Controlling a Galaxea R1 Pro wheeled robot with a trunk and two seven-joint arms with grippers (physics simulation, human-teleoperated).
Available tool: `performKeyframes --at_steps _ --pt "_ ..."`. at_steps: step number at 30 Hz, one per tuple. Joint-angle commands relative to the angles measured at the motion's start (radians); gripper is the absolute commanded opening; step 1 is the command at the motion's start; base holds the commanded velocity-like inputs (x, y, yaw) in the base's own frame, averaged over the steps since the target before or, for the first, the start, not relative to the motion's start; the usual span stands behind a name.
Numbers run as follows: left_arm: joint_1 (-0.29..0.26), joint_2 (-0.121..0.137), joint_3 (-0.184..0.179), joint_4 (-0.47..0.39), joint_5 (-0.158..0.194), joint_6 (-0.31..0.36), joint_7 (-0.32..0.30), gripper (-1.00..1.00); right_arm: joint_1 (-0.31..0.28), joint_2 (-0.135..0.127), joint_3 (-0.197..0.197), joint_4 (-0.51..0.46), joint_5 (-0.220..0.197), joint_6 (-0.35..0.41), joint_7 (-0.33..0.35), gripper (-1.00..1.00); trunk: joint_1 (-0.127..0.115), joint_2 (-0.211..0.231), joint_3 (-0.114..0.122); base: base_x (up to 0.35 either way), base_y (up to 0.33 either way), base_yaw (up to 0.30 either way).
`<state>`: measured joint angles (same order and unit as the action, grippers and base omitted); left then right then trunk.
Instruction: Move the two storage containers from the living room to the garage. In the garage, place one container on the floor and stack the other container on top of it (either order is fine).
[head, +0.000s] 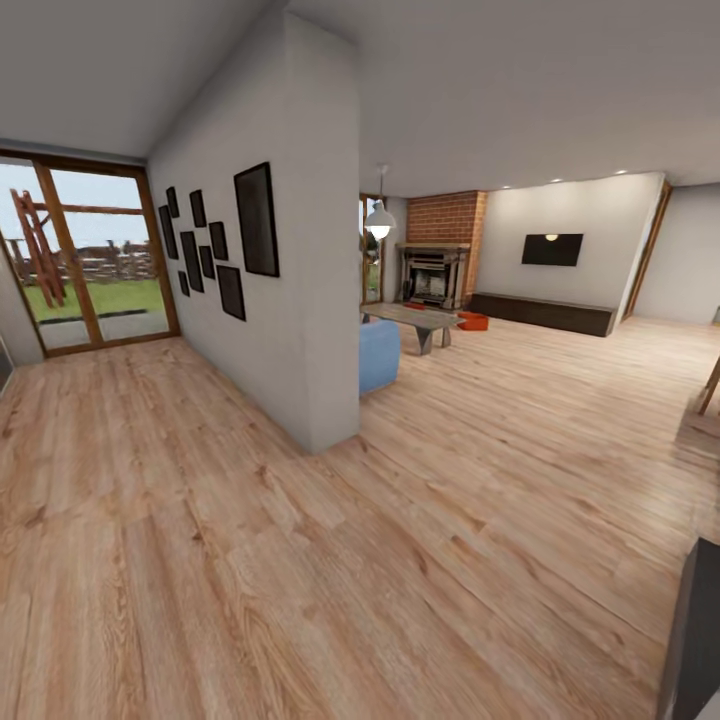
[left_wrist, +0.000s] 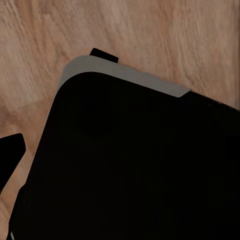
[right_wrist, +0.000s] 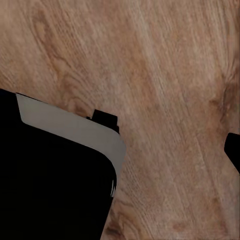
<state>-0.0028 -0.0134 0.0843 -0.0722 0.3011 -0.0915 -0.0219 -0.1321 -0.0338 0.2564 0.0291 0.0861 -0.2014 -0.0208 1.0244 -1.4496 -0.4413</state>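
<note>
Far across the living room's light wood plank floor (head: 400, 560), one orange-red storage container (head: 473, 321) sits on the planks just right of the low coffee table (head: 420, 320). A second small orange-red patch (head: 415, 306) peeks out beyond the table, in front of the fireplace (head: 435, 272); it is too small to tell its shape. Both wrist views look down on wood planks and the robot's black, grey-rimmed base (left_wrist: 125, 160) (right_wrist: 50, 180). A dark sliver (left_wrist: 10, 155) (right_wrist: 233, 150) sits at the edge of each wrist view, and the jaws' state cannot be read.
A white partition wall (head: 310, 330) hung with black frames juts out in the middle, with a blue sofa (head: 379, 355) behind its end. Wood-framed glass doors (head: 90, 260) stand at the left. A wall TV (head: 551, 249) hangs above a low dark cabinet (head: 545, 312). A dark object (head: 695, 640) is at the bottom right.
</note>
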Motion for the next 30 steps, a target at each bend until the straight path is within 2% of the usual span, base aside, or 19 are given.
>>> performKeyframes --at_steps 1,8,16,30 --pt "0.0 0.0 0.008 0.0 0.001 -0.002 -0.002 1.0 -0.001 0.0 -0.001 0.003 0.009 -0.006 -0.002 1.0 0.001 0.0 -0.001 0.323 0.0 0.0" --pt "0.0 0.0 0.008 0.0 0.001 -0.002 -0.002 1.0 -0.001 0.004 -0.005 0.003 0.007 -0.006 -0.002 1.0 0.001 0.0 -0.001 0.323 0.0 -0.045" --pt "0.0 0.0 0.008 0.0 0.001 -0.004 -0.003 1.0 -0.001 0.005 -0.005 0.003 0.007 -0.006 -0.002 1.0 0.001 0.0 -0.001 0.323 0.029 -0.267" --pt "0.0 0.0 0.008 0.0 0.001 -0.004 -0.003 1.0 -0.001 0.002 -0.003 0.003 0.007 -0.006 -0.002 1.0 0.001 0.0 -0.001 0.323 0.115 -0.29"
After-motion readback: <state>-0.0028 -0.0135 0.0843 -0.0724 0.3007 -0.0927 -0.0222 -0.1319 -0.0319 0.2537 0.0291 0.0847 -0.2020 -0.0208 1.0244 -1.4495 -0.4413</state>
